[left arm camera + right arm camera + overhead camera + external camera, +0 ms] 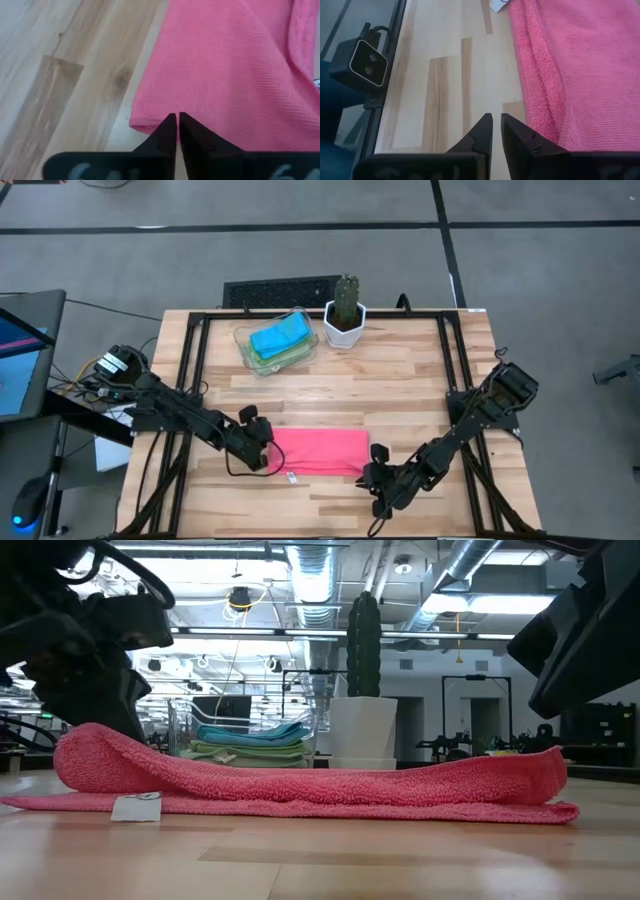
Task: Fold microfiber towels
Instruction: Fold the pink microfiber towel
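Note:
A hot pink microfiber towel [318, 450] lies folded double on the wood table, long side running left to right, its white tag [135, 806] at the near left. At its left end the upper layer humps up [95, 755]. My left gripper [262, 448] is shut, its tips [176, 117] at the towel's left edge. My right gripper [378, 472] stands off the towel's near right corner, its fingers [496, 122] a little apart over bare wood with nothing between them. More folded towels, blue on green [278, 340], lie in a clear tray. My left gripper slants down from the table's left, its shut fingertips at the pink towel's left edge [150, 125]. The towel lies on the table. Whether the tips touch the cloth or pinch any of it, I cannot tell.
The clear tray [300, 358] stands at the back middle, with a cactus in a white pot [345, 320] to its right. A small camera [367, 62] sits at the table's near edge by my right gripper. Bare wood lies between the pink towel and the tray.

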Motion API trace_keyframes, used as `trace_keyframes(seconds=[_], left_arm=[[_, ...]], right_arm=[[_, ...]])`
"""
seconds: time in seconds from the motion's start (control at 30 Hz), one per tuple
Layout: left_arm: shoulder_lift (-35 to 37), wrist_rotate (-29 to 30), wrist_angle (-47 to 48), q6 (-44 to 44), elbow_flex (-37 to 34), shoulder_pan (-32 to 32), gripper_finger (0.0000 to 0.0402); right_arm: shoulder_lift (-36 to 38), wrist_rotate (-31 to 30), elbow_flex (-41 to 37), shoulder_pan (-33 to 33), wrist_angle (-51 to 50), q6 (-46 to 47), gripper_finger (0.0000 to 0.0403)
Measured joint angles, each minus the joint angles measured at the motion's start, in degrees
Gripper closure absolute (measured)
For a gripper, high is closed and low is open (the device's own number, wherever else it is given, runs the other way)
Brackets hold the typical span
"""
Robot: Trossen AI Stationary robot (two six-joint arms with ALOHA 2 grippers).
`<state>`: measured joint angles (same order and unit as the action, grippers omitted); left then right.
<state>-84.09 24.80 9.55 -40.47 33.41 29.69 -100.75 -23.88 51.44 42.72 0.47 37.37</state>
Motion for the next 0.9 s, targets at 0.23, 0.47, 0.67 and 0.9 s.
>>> trace_keyframes(seconds=[0.23,0.47,0.67,0.9], left_arm=[[0.00,0.09,-0.09,0.78,0.00,-0.70,0.0401],[0.00,0.11,3.75,-2.26,0.50,-0.65,0.0388],[0.00,0.53,2.72,-2.38,0.52,-0.65,0.0328],[0.00,2.86,3.31,-2.71,-0.08,-1.07,0.0297]], right_arm=[[-0.01,0.00,-0.02,0.17,0.00,1.01,0.0340],[-0.02,-0.02,-0.02,0.77,0.01,1.20,0.0340],[-0.02,-1.10,-0.02,0.49,-0.04,1.17,0.0340],[-0.03,-10.09,-0.02,-0.06,-0.90,0.35,0.0340]])
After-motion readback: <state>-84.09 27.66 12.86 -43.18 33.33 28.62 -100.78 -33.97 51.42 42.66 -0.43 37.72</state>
